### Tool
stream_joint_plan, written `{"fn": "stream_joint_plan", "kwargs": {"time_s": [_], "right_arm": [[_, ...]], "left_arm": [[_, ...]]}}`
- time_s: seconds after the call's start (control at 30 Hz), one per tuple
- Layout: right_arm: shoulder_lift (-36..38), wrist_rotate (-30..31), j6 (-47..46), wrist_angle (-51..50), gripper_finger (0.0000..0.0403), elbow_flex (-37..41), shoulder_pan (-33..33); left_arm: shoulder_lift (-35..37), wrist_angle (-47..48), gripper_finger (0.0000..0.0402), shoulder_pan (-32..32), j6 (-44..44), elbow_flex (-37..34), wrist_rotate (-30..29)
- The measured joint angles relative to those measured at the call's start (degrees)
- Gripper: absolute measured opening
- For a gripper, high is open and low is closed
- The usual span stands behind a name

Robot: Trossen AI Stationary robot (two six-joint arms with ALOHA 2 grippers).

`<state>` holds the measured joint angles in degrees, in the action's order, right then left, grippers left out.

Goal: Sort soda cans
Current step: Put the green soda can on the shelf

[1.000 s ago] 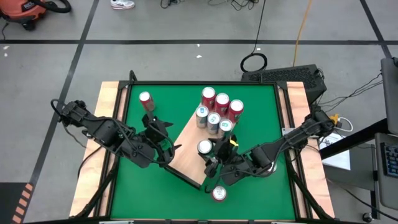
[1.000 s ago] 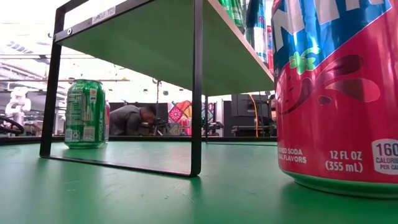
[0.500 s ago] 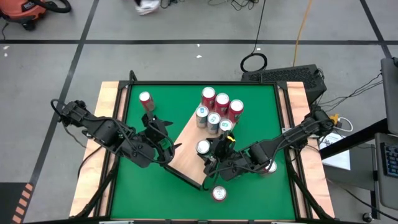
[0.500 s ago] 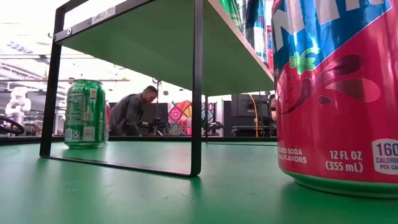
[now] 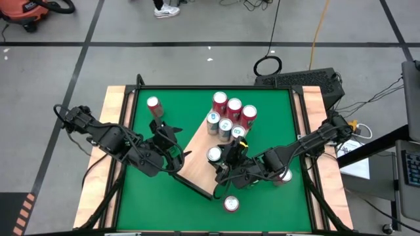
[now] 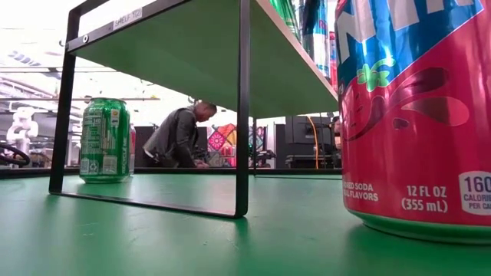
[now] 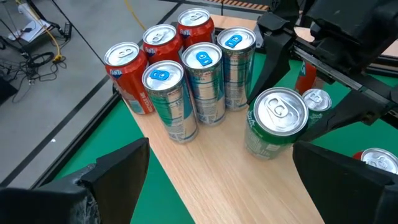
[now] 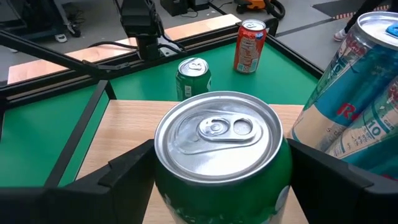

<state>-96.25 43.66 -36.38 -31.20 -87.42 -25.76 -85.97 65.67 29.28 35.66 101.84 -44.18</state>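
Red cans (image 5: 234, 106): five in plain sight, three clustered and two standing singly on the desk (image 5: 269, 98).
Blue-and-silver cans (image 5: 226, 126): three.
Green cans (image 8: 193, 74): three.
Further can (image 5: 284, 176), half hidden beneath an arm, colour unclear: one.
Wooden board (image 5: 197, 147): one.
Robot arms (image 5: 118, 141): two.
Person (image 6: 180, 138): one.

overhead looks down; low view level; both wrists share green can (image 7: 275, 123).
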Motion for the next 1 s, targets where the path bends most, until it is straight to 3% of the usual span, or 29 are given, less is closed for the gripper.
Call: {"fn": "stream_joint_plan", "kwargs": {"time_s": [0.37, 0.5, 0.73, 1.0], "right_arm": [[0.0, -0.2, -0.8, -0.6, 0.0311, 0.0, 0.0], [0.3, -0.5, -3.8, -2.3, 0.0329, 0.0, 0.0], [-0.1, -7.6, -7.0, -5.4, 0.0358, 0.3, 0.1], [2.2, -8.0, -8.3, -5.1, 0.0359, 0.2, 0.2]], "left_arm": [[0.0, 0.4, 0.0391, 0.0, 0.0, 0.0, 0.0], [0.0, 1.0, 0.0391, 0.0, 0.0, 0.0, 0.0], [0.0, 0.9, 0.0391, 0.0, 0.0, 0.0, 0.0], [0.0, 0.9, 0.0391, 0.0, 0.1, 0.0, -0.4]]}}
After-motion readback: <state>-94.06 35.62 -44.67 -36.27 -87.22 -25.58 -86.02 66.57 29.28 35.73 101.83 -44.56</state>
